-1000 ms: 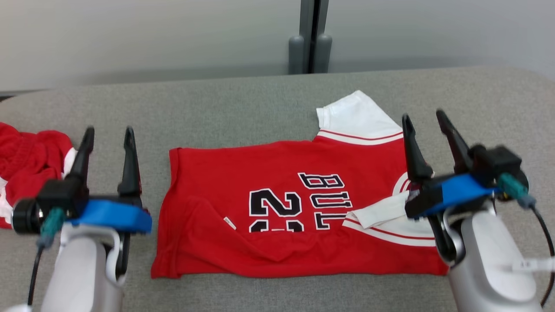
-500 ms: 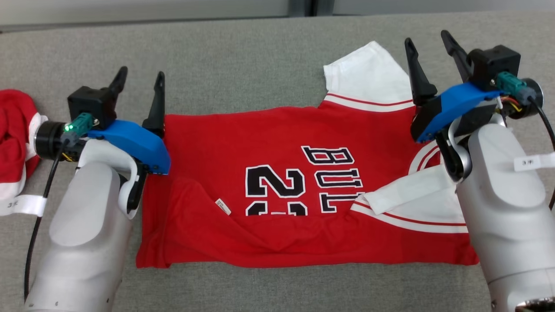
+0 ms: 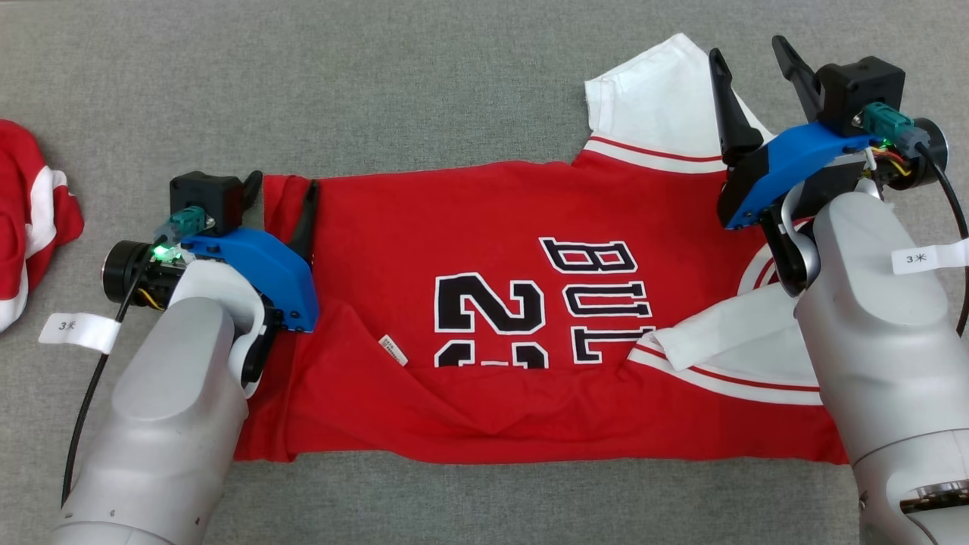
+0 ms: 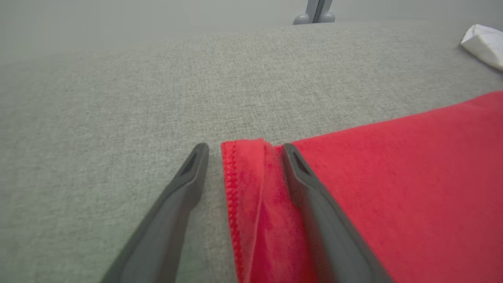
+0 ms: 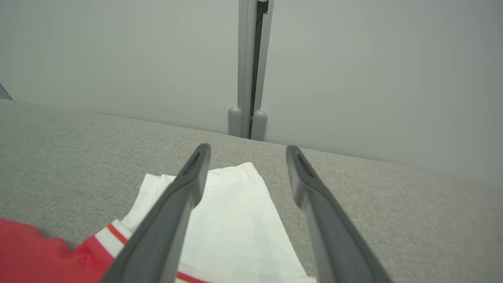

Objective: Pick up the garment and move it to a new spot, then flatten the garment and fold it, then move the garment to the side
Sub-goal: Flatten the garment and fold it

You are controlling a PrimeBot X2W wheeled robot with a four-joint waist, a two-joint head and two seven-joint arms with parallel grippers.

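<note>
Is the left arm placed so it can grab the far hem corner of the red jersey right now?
Probably yes. The left pincer is open, one finger over the grey surface, the other over the jersey, with the rolled hem corner between them and nothing in the way.

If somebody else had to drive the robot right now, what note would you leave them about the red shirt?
Left gripper: open, low at the far left corner of the shirt, its rolled hem between the fingers, not pinched.
Right gripper: open, above the white sleeve, holding nothing.
Shirt: spread on the grey table, near edge folded up over the number. Another red garment lies at the left.
Done: laid out, first fold.
Left: grip the far edge, finish folding, move it aside.
</note>
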